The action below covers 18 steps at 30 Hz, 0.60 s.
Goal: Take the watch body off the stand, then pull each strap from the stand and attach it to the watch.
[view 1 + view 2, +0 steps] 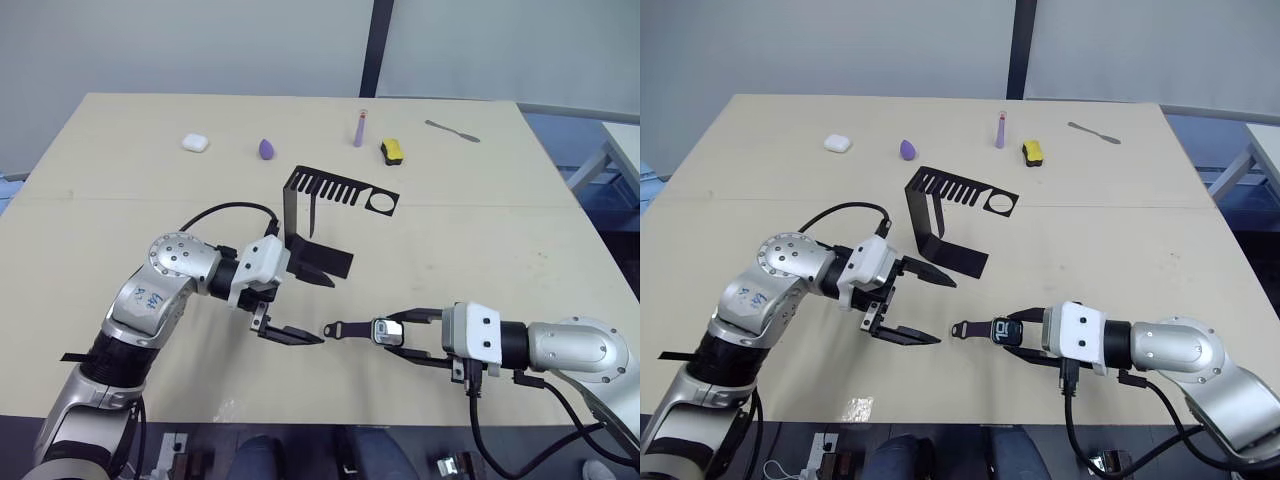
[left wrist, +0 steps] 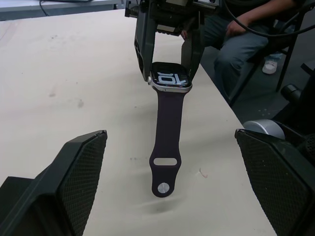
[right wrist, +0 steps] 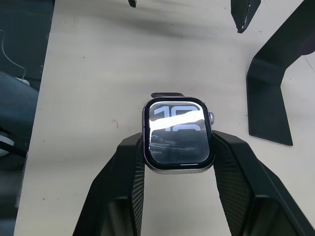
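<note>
Beige table (image 1: 480, 230); right pincer (image 3: 177, 162) clamped on watch body (image 3: 177, 133), strap (image 2: 166, 142) attached; left pincer (image 1: 305, 305) apart.

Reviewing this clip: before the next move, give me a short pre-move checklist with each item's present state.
1. Right gripper holds the watch body firmly: ok, fingers clamp both its sides.
2. One strap attached to the watch body: ok, it hangs from the case toward the left gripper.
3. Second strap located: ok, it hangs from the stand's slotted top.
4. Left gripper free to grasp: ok, fingers open and empty.
5. Stand upright, off the arms' path: ok, it stands beyond both grippers.
6. Attached strap fully seated in its slot: cannot tell.
</note>
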Tool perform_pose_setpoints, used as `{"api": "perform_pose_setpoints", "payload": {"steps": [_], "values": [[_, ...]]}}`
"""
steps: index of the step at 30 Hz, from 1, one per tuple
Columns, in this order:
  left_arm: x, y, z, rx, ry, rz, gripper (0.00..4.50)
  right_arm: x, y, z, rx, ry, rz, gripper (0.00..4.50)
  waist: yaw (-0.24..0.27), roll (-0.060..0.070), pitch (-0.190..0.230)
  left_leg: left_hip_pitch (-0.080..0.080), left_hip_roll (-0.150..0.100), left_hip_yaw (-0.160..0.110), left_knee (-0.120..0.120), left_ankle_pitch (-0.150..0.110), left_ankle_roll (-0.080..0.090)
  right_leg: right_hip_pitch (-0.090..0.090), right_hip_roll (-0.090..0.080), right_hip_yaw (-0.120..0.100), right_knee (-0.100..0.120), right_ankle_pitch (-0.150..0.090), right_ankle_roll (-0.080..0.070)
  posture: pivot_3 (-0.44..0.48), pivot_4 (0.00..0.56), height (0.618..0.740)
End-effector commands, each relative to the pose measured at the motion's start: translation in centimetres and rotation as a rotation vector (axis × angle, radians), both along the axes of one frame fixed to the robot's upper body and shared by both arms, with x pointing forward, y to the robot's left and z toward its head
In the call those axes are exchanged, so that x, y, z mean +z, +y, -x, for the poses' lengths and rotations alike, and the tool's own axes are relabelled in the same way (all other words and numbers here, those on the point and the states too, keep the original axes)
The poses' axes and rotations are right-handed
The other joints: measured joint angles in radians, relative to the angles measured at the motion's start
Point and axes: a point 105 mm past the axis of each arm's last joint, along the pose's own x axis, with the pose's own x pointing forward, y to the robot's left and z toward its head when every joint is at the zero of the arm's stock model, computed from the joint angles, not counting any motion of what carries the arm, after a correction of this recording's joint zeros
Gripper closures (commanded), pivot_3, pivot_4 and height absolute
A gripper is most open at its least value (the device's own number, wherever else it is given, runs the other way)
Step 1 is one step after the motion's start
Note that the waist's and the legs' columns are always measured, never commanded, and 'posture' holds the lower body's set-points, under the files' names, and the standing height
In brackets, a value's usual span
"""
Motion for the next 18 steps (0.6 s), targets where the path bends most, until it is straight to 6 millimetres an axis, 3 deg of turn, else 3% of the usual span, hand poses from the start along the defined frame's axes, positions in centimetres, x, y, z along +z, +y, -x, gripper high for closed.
{"api": "perform_pose_setpoints", "payload": {"steps": [1, 9, 13, 14, 18], "values": [[-1.0, 1.8, -0.4, 0.049, -0.065, -0.063, 0.02, -0.6, 1.4, -0.3, 0.039, 0.020, -0.017, 2.99, -0.004, 0.000, 0.000, 0.000, 0.000, 0.000, 0.000, 0.000, 0.000, 0.000, 0.000, 0.000, 0.000, 0.000, 0.000, 0.000, 0.150, 0.740], [-2.8, 4.2, -1.3, 0.140, -0.097, -0.137, 0.02, -4.2, 3.2, -2.7, 0.025, 0.074, 0.070, 2.99, 0.002, 0.000, 0.000, 0.001, 0.000, 0.002, 0.002, -0.001, 0.001, 0.000, -0.001, 0.000, 0.001, -0.001, -0.002, 0.000, 0.150, 0.740], [-2.7, 4.0, -1.4, 0.156, -0.086, -0.103, 0.02, -4.5, 3.5, -3.3, 0.017, 0.080, 0.089, 2.99, 0.003, 0.000, 0.000, 0.000, 0.000, 0.002, 0.002, -0.001, 0.002, -0.001, -0.002, -0.001, 0.002, -0.001, -0.002, 0.000, 0.150, 0.740], [-2.7, 4.0, -1.4, 0.158, -0.086, -0.099, 0.00, -4.3, 3.5, -3.3, 0.013, 0.079, 0.085, 1.96, 0.003, 0.000, 0.000, 0.000, 0.000, 0.002, 0.002, -0.001, 0.002, -0.001, -0.002, -0.001, 0.002, -0.001, -0.002, 0.000, 0.150, 0.740], [-2.3, 4.3, -1.5, 0.195, -0.053, -0.044, 0.00, -3.1, 2.6, -3.3, 0.007, 0.032, 0.095, 0.16, 0.001, 0.000, 0.000, 0.000, 0.000, 0.002, 0.002, -0.001, 0.002, -0.001, -0.002, -0.001, 0.003, -0.001, -0.002, 0.000, 0.150, 0.740]]}}
